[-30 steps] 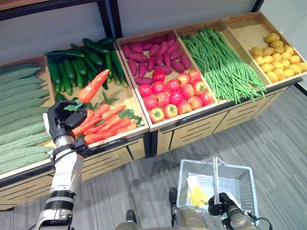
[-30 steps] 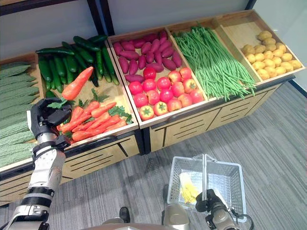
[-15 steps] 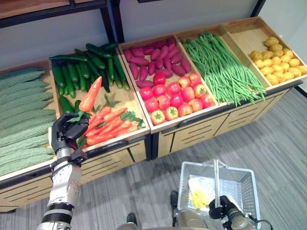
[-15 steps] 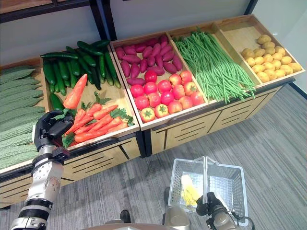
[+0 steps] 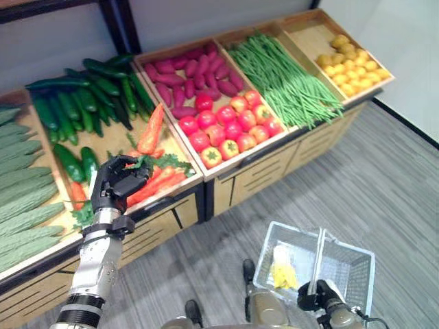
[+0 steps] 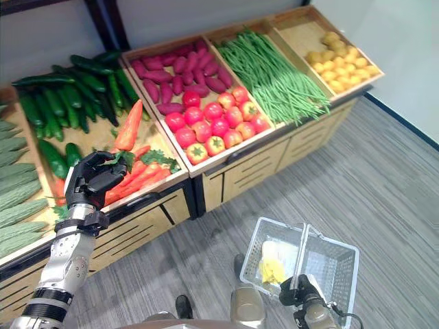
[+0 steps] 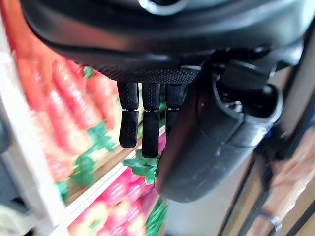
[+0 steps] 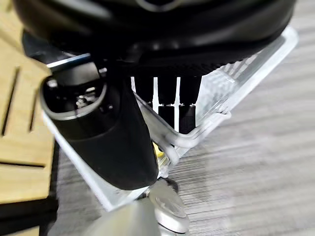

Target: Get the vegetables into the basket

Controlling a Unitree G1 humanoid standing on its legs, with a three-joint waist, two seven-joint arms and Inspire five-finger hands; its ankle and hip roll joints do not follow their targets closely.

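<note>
At the stand's (image 5: 226,179) far left end lie pale green gourds (image 5: 20,205), then dark cucumbers (image 5: 75,103) at the back of the next bin. At that bin's front edge sits a heap of carrots (image 5: 161,181) with green tops. The left hand (image 5: 115,184) is raised over the front of this bin, its fingers and thumb curled round the leafy top of one carrot (image 5: 151,130), which stands nearly upright above the hand, tip up and clear of the heap. In the left wrist view the fingers (image 7: 142,123) bend inward against the thumb, with green leaves poking out between them.

The next bin holds purple sweet potatoes (image 5: 182,75) at the back and tomatoes (image 5: 230,127) at the front. Beside it lie long green beans (image 5: 285,79), and the far right bin has yellow potatoes (image 5: 350,62) along its right side.

Above the floor before the stand, below the tomato bin's front edge and well apart from the carrot, hangs a wire basket (image 5: 346,257) with something yellow (image 5: 281,274) in its left part. The right hand (image 5: 317,296) grips its handle (image 5: 318,250); the right wrist view shows fingers wrapped round the bar.
</note>
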